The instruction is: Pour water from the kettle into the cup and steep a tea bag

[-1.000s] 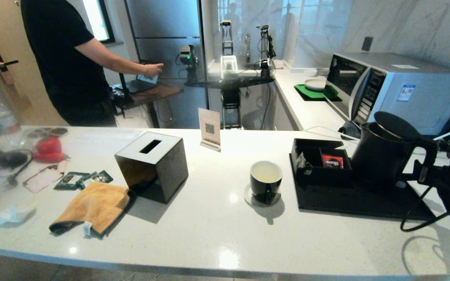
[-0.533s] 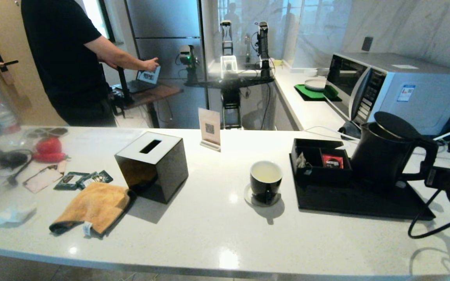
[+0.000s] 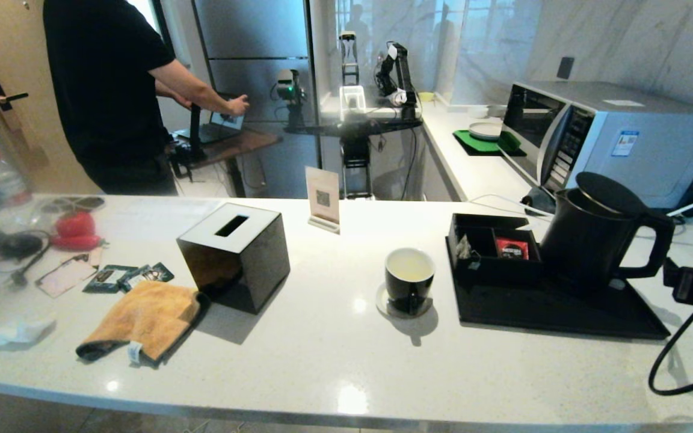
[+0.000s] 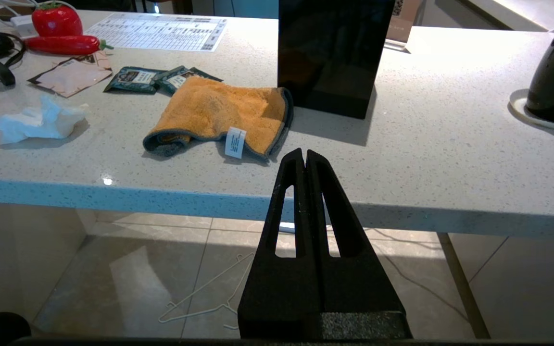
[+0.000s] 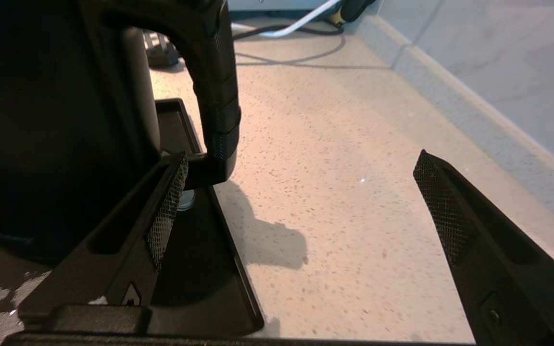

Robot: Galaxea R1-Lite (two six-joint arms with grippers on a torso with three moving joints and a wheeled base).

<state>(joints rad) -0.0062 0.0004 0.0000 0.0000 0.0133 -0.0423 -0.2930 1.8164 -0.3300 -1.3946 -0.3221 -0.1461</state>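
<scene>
Two pincers are in play, but only the right pincer [image 5: 296,211] matters here: its jaws are spread wide and empty, hanging just off the handle side of the kettle [image 3: 593,237], which stands on the black tray [image 3: 563,313] with its lid tipped open. In the right wrist view the kettle handle [image 5: 217,96] rises upright just past the tip of one finger [image 5: 166,211], outside the gap rather than between the pads.

The cup [image 3: 409,279] stands on its small saucer [image 3: 382,304] on the worktop [image 3: 322,361], well beyond the kettle from this pincer, and already holds pale yellowish water [image 3: 409,267]. So pouring looks done, and the tea bag [image 3: 464,248] is probably next. It lies in the left compartment of the black organiser [image 3: 491,246] on the tray, on the kettle's far side from the right pincer, between kettle and cup. It is small, pale and crumpled, so no long axis can be read, and I cannot make out its string.

The left pincer [image 4: 304,156] is clenched and parked above worktop height, farther from the bag still; the right arm seems the likelier one to reach across.
</scene>
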